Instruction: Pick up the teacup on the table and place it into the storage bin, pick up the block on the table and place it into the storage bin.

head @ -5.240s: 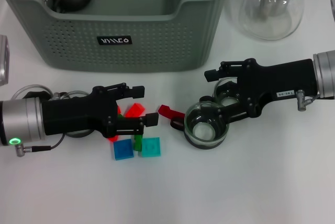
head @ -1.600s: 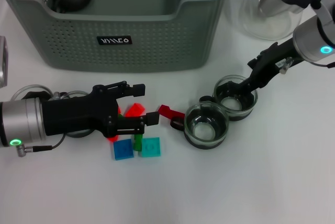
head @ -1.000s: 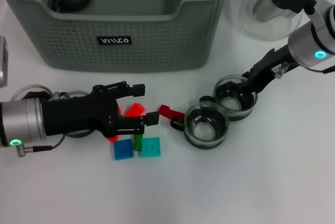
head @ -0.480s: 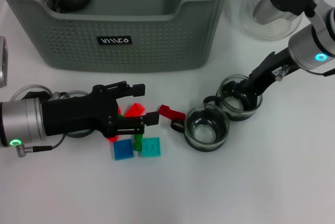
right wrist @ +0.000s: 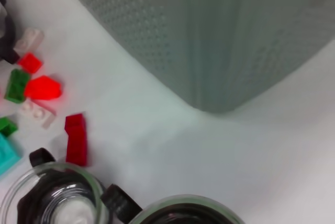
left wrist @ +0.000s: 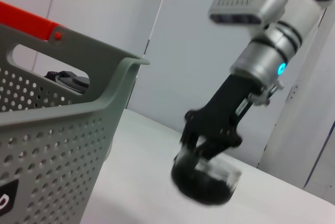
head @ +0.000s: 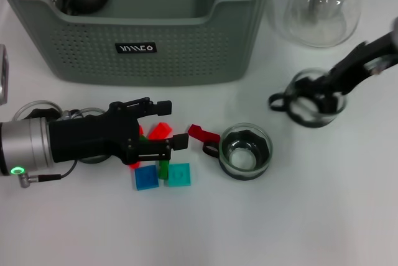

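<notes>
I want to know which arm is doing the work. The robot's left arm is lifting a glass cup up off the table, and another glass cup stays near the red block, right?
Not quite: the right gripper is lifting the glass cup, as the head view shows. Another glass cup does sit near the red block.

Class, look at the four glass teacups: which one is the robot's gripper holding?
The teacup nearer the glass teapot, gripped by the right gripper; another teacup stands free beside the red block.

we count four glass teacups [head: 246,151] [head: 314,99], one storage bin [head: 143,30], one glass teapot [head: 323,6], two blue blocks [head: 147,178] [head: 180,174], perhaps three red blocks [head: 203,133] [head: 160,130] [head: 134,161], partly hidden, and two claws [head: 168,123] [head: 320,89].
</notes>
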